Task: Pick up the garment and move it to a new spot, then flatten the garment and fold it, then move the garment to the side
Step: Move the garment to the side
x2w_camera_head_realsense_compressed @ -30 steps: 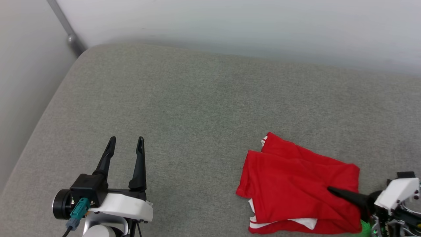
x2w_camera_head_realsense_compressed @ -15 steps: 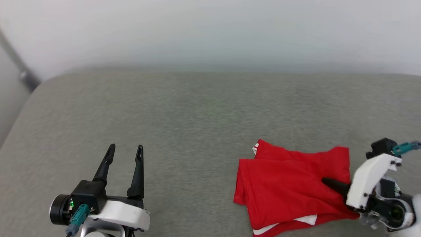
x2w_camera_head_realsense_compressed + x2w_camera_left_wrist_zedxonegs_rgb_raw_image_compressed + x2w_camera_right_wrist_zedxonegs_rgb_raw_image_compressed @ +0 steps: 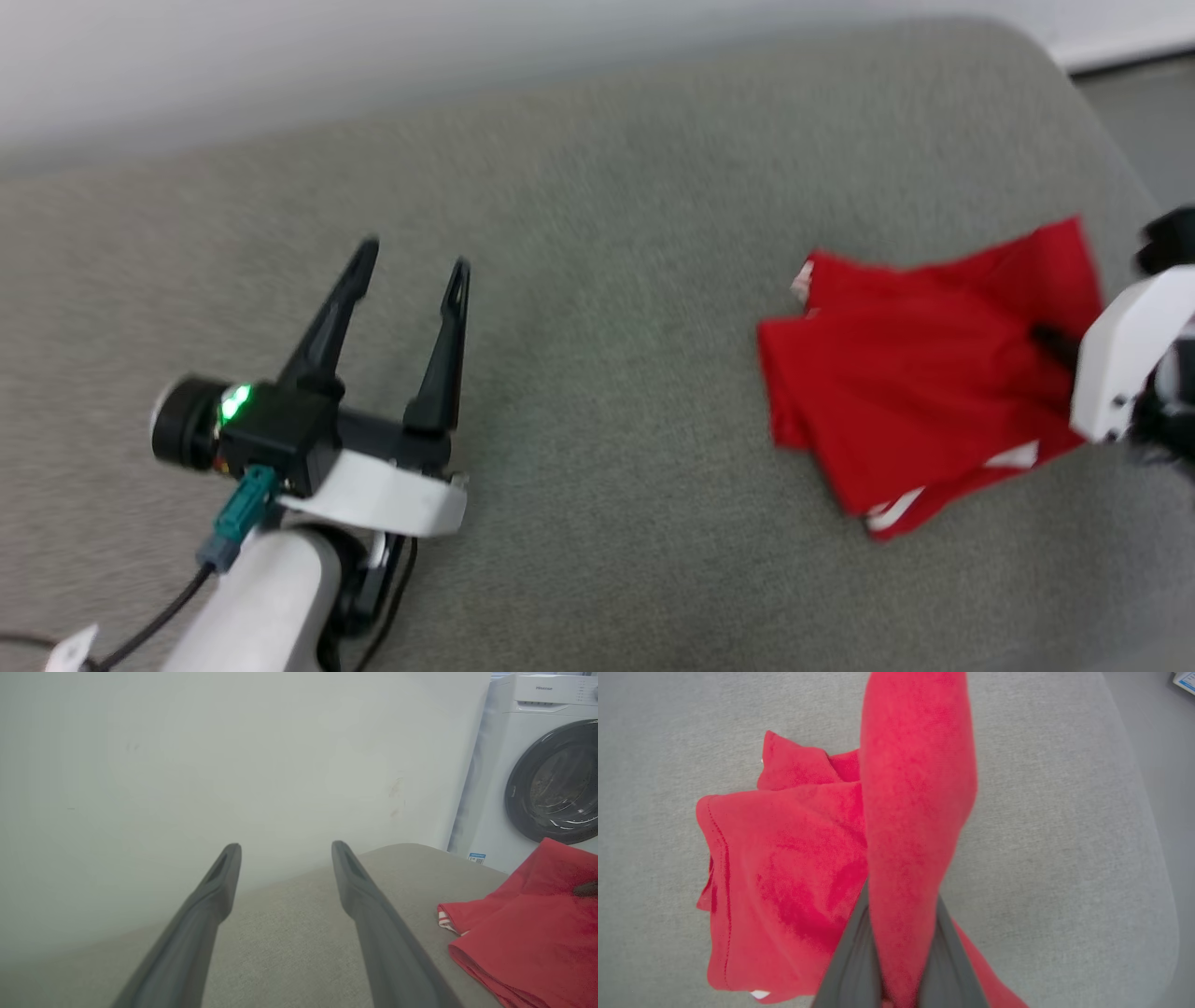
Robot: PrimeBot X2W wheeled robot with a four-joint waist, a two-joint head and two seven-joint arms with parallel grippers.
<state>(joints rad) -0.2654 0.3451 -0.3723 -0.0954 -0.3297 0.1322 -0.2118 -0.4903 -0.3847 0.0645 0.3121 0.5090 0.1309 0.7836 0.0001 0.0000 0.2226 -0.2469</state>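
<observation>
The right gripper (image 3: 901,905) pinches a fold of the red shirt (image 3: 784,858), and the fold stands up between its dark fingers (image 3: 850,966). The rest of the shirt lies rumpled on the grey cushion (image 3: 1064,858), with a white scrap showing at its lower edge.

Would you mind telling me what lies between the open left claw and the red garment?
Nothing but bare grey cushion: in the head view the stretch from the left claw to the garment holds no object.
</observation>
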